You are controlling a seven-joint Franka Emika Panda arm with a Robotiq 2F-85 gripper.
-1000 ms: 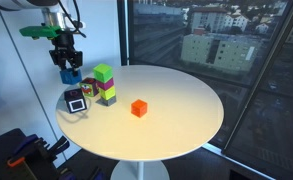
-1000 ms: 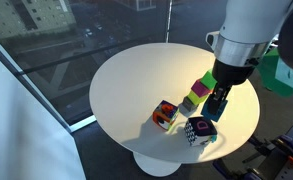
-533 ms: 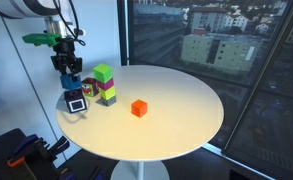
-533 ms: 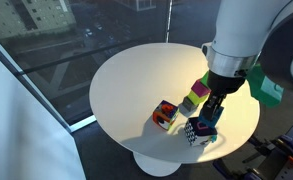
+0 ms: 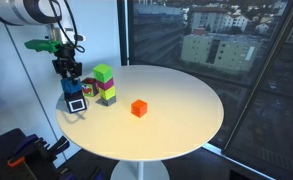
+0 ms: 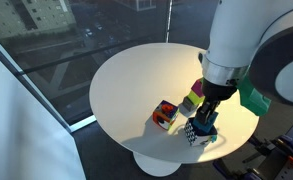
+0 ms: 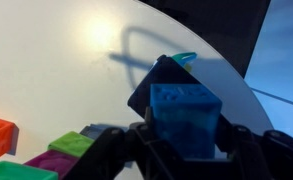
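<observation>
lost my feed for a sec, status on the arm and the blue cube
Gripper shut on blue cube. Blue cube right above checkered cube at table edge; contact unclear. Green-topped stack close beside.

A blue cube (image 7: 184, 118) (bumpy-faced, upright) hangs gripped just above a black-and-white cube (image 5: 77, 103).

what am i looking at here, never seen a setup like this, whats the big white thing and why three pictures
The big white thing is a robot arm ending in a pincer. Two pictures come from cameras standing around the round white table; the blurry close-up comes from a camera on the arm's wrist. The pincer is shut on a blue cube, right over a black-and-white patterned cube. Beside them a green cube sits on a purple block, and an orange cube lies apart.
</observation>
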